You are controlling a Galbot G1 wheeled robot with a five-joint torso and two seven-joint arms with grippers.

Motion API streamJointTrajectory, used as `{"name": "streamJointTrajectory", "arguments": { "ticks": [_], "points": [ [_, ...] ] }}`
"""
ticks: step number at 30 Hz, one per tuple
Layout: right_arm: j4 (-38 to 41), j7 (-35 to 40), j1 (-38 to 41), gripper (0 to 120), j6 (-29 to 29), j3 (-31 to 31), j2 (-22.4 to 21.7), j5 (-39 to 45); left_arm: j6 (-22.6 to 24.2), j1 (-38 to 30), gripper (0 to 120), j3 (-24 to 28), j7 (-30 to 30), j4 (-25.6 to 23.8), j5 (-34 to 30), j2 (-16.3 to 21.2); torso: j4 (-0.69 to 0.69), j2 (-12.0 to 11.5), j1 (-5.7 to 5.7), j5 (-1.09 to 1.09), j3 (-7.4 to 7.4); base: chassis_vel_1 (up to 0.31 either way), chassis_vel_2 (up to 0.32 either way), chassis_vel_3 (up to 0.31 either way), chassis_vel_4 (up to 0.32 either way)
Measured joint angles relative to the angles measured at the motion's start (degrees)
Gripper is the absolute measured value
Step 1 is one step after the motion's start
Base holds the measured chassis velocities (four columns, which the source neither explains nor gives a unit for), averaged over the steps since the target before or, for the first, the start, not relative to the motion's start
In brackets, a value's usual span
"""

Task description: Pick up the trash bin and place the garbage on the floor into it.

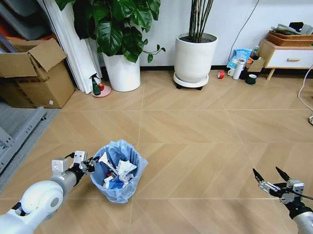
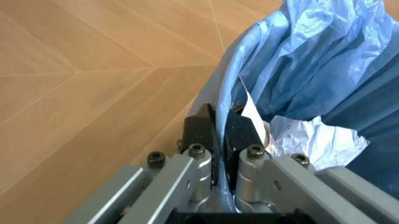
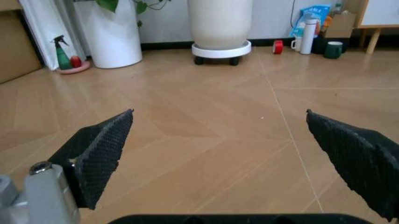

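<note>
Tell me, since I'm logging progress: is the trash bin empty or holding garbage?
Holding garbage: crumpled white paper and scraps lie inside the trash bin, whose rim the left tool grips.

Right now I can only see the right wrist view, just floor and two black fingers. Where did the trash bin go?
Observer: The trash bin hangs above the floor at the robot's left, in the head view.
Operator: Is anyone holding it?
Observer: Yes. The left gripper is shut on the bin's light-blue bag at the rim, as the left wrist view shows.
Operator: Is there garbage in it?
Observer: Crumpled white paper lies inside, with other scraps I cannot name.
Operator: And my gripper?
Observer: The right gripper is open, low over bare floor, well apart from the bin.
</note>
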Motion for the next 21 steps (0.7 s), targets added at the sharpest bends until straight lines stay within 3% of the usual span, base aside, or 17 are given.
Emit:
{"name": "streamJointTrajectory", "arguments": {
  "ticks": [21],
  "points": [
    [0.0, -0.1, 0.08, 100, 0.14, 0.02, -0.2, 0.26, 0.06, -0.48, 0, 0.18, -0.14, 0.05, -0.1, -0.15, 0.0, 0.0, 0.0, -0.01, 0.0, 0.166, -0.101, -0.165, 0.094]
  ]
}}
